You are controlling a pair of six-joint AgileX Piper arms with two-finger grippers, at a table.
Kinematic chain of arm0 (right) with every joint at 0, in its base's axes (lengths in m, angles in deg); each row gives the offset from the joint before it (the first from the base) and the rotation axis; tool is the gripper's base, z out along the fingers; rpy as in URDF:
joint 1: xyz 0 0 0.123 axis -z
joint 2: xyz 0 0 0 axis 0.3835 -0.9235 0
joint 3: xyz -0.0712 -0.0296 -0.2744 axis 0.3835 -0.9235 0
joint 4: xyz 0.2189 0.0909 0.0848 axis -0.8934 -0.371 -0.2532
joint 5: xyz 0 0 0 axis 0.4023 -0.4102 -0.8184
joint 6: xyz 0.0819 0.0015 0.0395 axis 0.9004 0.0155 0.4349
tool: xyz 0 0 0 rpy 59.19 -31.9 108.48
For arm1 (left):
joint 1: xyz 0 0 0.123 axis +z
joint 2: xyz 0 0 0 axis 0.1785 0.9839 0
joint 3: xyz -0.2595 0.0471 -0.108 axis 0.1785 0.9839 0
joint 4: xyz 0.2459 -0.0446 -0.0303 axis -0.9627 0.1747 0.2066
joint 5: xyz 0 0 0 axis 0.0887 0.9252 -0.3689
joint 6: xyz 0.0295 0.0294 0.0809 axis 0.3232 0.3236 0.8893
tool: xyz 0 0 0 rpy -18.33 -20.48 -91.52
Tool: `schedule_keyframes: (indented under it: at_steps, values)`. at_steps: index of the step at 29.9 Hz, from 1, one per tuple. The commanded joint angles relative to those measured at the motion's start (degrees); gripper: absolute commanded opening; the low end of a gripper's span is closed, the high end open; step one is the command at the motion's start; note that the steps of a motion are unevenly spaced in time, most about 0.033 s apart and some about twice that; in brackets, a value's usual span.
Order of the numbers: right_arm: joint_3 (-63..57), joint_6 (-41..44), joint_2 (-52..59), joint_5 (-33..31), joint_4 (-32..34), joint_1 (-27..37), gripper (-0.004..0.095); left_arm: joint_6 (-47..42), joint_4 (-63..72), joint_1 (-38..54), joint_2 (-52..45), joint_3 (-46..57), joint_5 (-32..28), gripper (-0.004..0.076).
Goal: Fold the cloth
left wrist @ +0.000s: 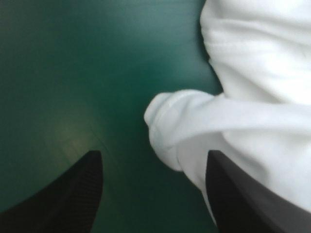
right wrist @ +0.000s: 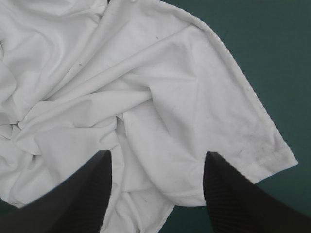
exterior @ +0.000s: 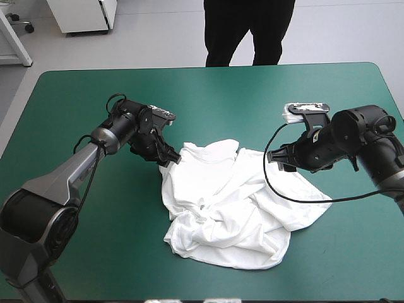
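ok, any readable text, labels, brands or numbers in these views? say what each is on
None: no text can be read in any view.
T-shirt: plain white, no print or tag showing.
Teal-green cover: no markings.
Left gripper and right gripper: no lettering visible.

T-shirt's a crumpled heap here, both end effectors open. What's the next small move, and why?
Probably shut the left end effector on the bunched edge of the T-shirt, which lies below its open fingers; the right end effector is open over it, gripping nothing.
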Motion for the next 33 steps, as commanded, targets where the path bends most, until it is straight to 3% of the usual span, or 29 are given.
schedule_keyframes:
  at_steps: [1, 8, 13, 18, 24, 33]
  values:
    - [1.3, -0.7, 2.0, -0.1, -0.5, 0.4, 0.0511, 0.6, 0.8, -0.1, -0.2, -1.9, -2.1, 0.0445]
    - [1.3, -0.7, 2.0, -0.1, -0.5, 0.4, 0.0511, 1.5, 2.0, -0.1, 4.5, -1.9, -1.4, 0.0405]
    - [1.3, -0.4, 2.0, -0.1, -0.5, 0.4, 0.0511, 5.2, 7.1, -0.1, 6.2, -1.9, -1.2, 0.0232]
    - [1.2, 1.4, 1.7, -0.1, 0.0, 2.7, 0.0519, 5.2, 8.7, -0.1, 7.1, -1.9, -0.2, -0.0012]
    - [-4.0, -0.9, -0.4, 1.1, 1.9, 8.1, 0.0572, 5.2, 8.6, -0.1, 7.1, -1.9, 0.7, -0.0009]
    - [-14.7, 1.0, -2.8, 10.5, 3.7, 12.0, 0.0599, 5.4, 8.6, -0.1, 7.1, -1.9, 1.5, -0.0009]
